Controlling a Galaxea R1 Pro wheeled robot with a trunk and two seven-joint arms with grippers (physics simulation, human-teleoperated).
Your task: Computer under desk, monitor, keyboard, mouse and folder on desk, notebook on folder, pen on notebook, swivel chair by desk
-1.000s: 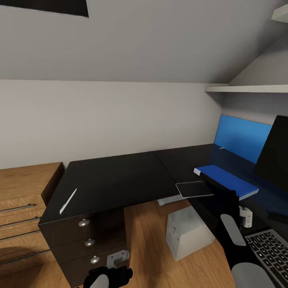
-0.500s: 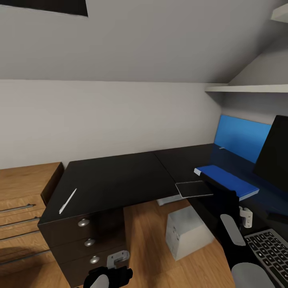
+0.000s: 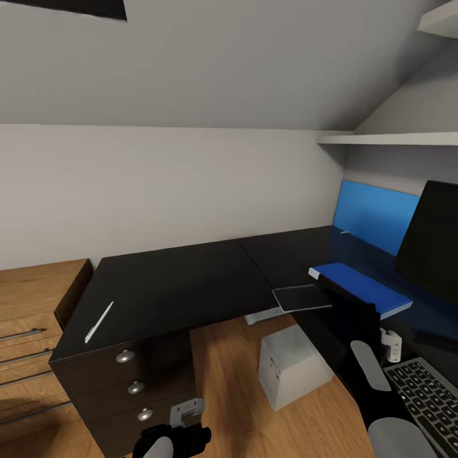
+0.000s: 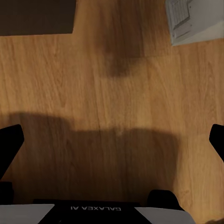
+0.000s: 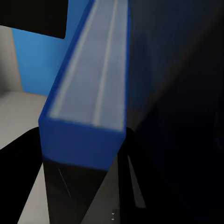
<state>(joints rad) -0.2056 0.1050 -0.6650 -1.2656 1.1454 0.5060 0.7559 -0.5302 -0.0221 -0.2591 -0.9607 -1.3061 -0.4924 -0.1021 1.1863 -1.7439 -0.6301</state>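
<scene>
Presently the L-shaped desk (image 3: 184,280) fills the middle of the head view, its glossy black top running from the drawer unit (image 3: 133,388) at the left round to the right-hand wing. The pen (image 3: 98,322) lies on the left end of the top, near the front edge, well apart from everything else. The notebook (image 3: 301,298) lies flat at the inner corner of the desk, with part of it overhanging the edge. The folder (image 3: 359,287) is held in the air above the right wing, just beyond the notebook, in front of the blue wall panel (image 3: 375,215). The monitor (image 3: 427,242) stands at the right edge, and the keyboard (image 3: 429,397) lies at the lower right corner on the desk top. The computer (image 3: 291,366) stands on the wood floor (image 3: 229,388) in the angle of the desk, partly under the top.

The right gripper (image 5: 84,154) has the folder (image 5: 88,98) between its two dark fingers (image 5: 28,158), which lie close against the folder's blue end; the jaws are closed on it. The left gripper (image 4: 112,140) hangs over bare floor (image 4: 112,84), its fingertips (image 4: 9,140) spread wide to either side with nothing between them; a corner of the computer (image 4: 186,21) shows beyond.
</scene>
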